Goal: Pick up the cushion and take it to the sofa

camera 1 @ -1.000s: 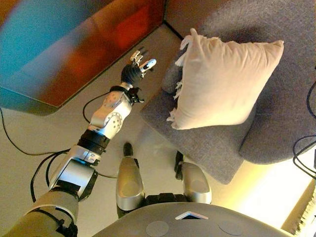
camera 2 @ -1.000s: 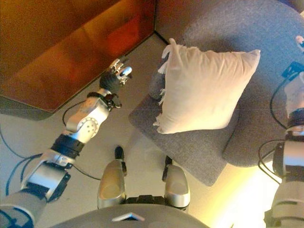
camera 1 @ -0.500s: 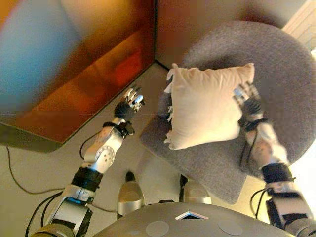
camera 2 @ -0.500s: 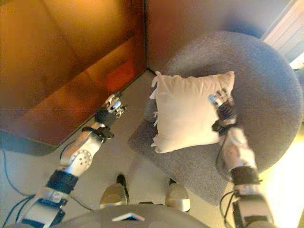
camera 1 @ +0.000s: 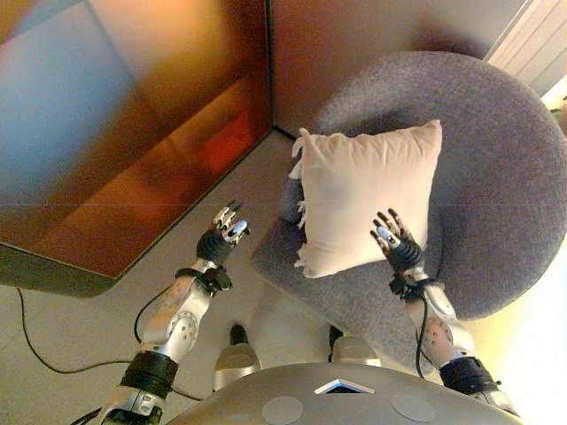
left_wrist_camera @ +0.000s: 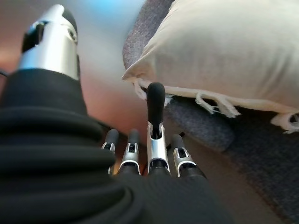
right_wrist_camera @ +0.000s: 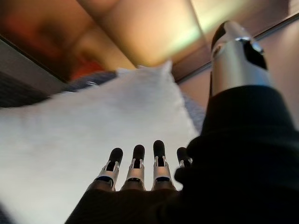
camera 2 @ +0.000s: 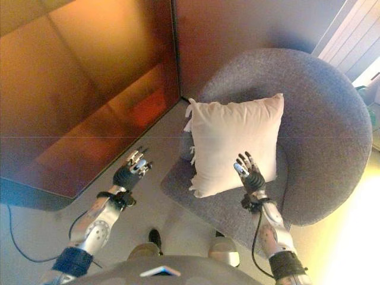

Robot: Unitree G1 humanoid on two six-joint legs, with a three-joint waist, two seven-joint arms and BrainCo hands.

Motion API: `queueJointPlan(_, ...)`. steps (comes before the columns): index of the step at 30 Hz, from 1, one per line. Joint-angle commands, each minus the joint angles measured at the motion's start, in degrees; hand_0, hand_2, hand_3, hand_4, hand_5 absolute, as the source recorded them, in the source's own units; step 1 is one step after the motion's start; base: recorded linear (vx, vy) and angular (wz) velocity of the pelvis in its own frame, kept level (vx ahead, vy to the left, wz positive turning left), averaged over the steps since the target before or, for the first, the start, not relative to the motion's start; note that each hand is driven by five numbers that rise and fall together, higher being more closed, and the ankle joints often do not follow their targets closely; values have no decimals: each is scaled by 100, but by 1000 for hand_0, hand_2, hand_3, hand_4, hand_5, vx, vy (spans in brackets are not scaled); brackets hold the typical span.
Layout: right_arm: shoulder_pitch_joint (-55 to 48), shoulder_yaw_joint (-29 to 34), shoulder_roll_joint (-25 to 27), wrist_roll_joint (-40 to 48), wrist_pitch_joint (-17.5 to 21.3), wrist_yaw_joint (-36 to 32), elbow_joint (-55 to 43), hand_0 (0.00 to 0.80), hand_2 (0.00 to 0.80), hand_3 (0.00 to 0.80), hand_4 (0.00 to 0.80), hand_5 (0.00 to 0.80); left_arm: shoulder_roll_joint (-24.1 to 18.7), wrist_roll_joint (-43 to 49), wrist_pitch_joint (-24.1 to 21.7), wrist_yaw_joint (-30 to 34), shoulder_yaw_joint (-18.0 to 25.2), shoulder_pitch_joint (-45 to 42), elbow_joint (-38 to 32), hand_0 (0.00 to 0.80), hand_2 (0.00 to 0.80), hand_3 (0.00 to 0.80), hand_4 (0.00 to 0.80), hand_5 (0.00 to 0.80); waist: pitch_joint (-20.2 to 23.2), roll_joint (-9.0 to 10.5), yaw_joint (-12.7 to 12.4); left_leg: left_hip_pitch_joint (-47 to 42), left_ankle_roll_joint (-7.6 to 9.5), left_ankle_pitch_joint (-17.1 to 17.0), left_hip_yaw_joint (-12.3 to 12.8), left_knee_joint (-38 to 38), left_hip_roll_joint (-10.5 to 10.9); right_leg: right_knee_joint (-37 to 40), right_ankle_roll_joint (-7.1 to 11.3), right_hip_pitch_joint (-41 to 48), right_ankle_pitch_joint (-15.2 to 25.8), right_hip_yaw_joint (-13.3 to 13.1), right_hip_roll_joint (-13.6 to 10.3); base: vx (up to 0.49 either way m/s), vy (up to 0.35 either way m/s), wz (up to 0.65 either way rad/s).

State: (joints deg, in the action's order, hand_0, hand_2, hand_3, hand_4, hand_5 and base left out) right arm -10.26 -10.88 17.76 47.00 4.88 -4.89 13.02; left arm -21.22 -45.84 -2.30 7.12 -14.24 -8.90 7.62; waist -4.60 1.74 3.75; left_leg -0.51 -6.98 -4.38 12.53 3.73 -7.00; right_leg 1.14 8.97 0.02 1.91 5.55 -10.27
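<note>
A cream cushion (camera 1: 368,192) with fringed edges leans upright on the seat of a round grey armchair (camera 1: 505,204). My left hand (camera 1: 223,235) is open over the floor, to the left of the cushion's lower left corner and apart from it. Its wrist view shows the fringe (left_wrist_camera: 219,105) and straight fingers (left_wrist_camera: 156,100). My right hand (camera 1: 394,243) is open in front of the cushion's lower right part. Its wrist view shows the cushion (right_wrist_camera: 84,126) just past the straight fingers (right_wrist_camera: 135,161). I cannot tell whether they touch it.
A glossy reddish-brown cabinet (camera 1: 106,133) stands on the left, its corner (camera 1: 267,80) close to the armchair. A brown wall (camera 1: 372,35) rises behind the chair. A pale slatted panel (camera 1: 540,40) is at the upper right. Beige floor (camera 1: 71,328) lies before me.
The camera has shifted, bringing the whole armchair into view. My right hand has drawn back from the cushion's right edge to its lower right front. The left hand stays open beside the chair.
</note>
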Motion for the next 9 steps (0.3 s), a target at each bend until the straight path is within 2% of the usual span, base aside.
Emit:
queueJointPlan(1,298,-132,5,232,362,-169,-396,0,0,0,0,0,-56,-118,-464,247,-52,248,-152,0,0,0,0,0,-111,-3,-11,18,279,378,107,-401,99,62,244,-268,434,14,-39,0,0,0)
queueJointPlan(9,414,-536,145,-337,460,84,-447,0,0,0,0,0,-105,-138,-401,68,-402,456,-284,0,0,0,0,0,-94,-5,-60,14,289,367,48,-346,131,141,209,-203,431,73,-13,0,0,0)
